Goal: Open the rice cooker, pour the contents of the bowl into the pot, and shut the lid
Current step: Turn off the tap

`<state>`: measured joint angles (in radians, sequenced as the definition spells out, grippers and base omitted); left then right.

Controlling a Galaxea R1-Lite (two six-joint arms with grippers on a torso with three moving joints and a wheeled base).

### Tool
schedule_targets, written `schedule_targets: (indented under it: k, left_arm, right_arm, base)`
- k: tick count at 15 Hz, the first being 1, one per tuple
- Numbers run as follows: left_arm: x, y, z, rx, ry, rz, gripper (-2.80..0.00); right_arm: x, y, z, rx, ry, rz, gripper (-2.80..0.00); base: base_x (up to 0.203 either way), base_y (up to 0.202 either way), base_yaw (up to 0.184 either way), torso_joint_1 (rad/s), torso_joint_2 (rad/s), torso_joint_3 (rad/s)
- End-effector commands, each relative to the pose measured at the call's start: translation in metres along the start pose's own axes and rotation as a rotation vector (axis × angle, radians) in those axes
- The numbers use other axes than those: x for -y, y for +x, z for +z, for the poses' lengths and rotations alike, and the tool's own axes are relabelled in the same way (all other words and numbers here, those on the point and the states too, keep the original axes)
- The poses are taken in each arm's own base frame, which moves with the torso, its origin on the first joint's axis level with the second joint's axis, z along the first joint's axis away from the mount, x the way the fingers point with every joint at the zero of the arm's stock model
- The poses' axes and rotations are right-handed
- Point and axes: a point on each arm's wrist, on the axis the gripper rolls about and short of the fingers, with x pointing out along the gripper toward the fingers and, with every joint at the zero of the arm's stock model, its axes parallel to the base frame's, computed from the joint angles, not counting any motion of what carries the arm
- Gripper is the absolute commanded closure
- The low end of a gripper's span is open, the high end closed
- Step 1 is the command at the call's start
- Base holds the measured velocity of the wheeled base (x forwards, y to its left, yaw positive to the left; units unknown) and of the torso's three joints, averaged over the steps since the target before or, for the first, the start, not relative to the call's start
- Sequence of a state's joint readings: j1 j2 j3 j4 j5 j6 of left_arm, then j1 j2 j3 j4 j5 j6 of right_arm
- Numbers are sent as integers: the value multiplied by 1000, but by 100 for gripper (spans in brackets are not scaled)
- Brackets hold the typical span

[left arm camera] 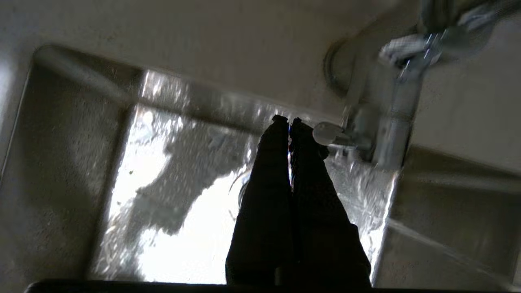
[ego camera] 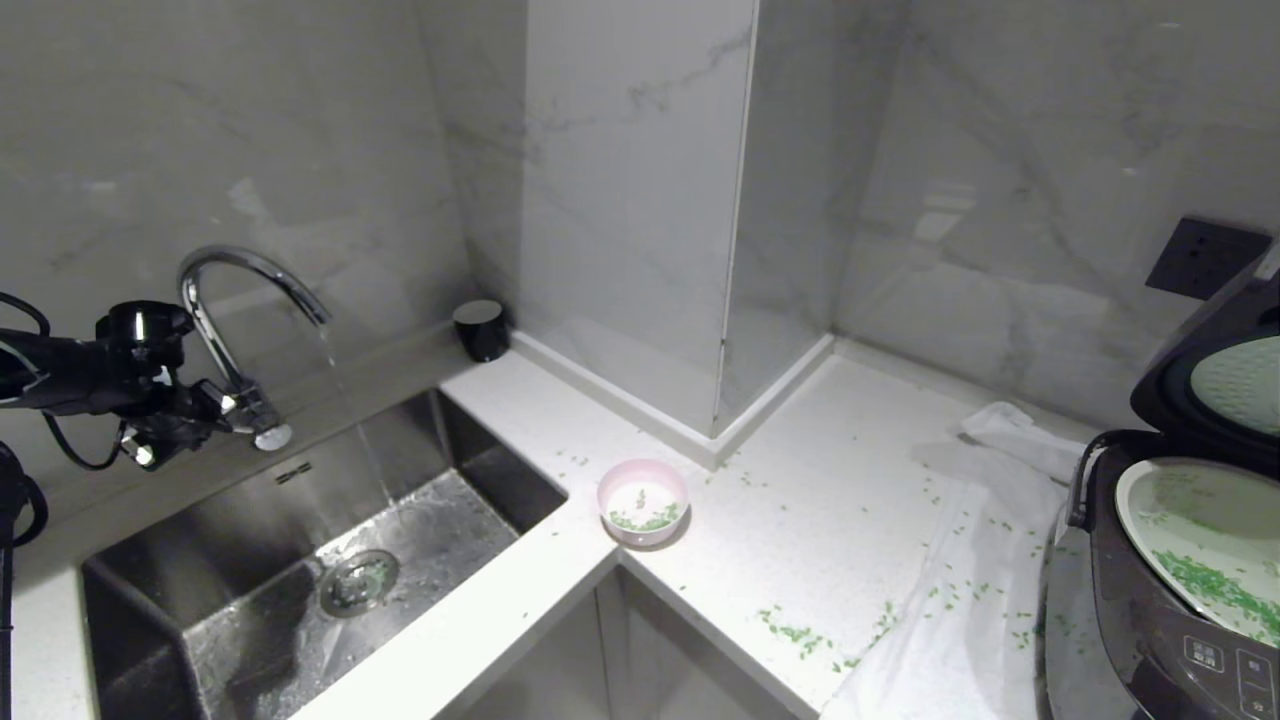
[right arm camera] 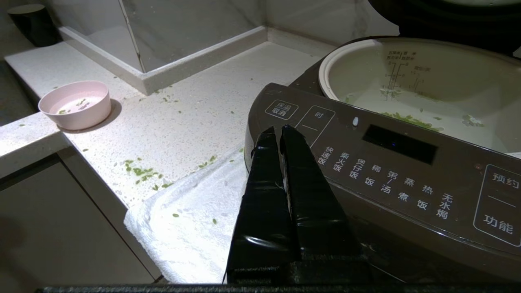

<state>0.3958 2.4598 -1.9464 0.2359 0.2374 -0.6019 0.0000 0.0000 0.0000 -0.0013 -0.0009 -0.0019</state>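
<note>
The left gripper (left arm camera: 288,120), fingers pressed together and holding nothing, sits beside the faucet lever (left arm camera: 325,133) above the sink (ego camera: 130,600); water runs from the faucet (ego camera: 235,290). The right gripper (right arm camera: 276,130), also closed and empty, hangs before the rice cooker (right arm camera: 386,175) at the countertop's right edge. Its lid (ego camera: 1215,370) stands raised, and the pot (right arm camera: 338,65) holds green bits (ego camera: 1220,590). The pink bowl (ego camera: 643,502) rests at the countertop's inner corner beside the sink.

light: dim, cool | glare: shining off wet sink (left arm camera: 171,228) floor | shadow: bowl (ego camera: 643,500) casting soft one | blur: smearing faucet (left arm camera: 407,81) in left wrist view
</note>
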Motion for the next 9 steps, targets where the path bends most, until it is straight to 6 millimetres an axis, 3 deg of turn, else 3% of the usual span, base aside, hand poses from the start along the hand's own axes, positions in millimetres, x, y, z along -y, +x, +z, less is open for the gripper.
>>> schedule_targets:
  k: [1, 9]
  left_arm:
    - [4, -1, -2, 16, -25, -2, 0]
    - [5, 1, -3, 13, -46, -6, 0]
  right_arm:
    - [0, 0, 0, 0, -1, 1, 0]
    - [0, 0, 0, 0, -1, -1, 0]
  base:
    - [0, 0, 0, 0, 0, 0]
    - [0, 0, 0, 0, 0, 0]
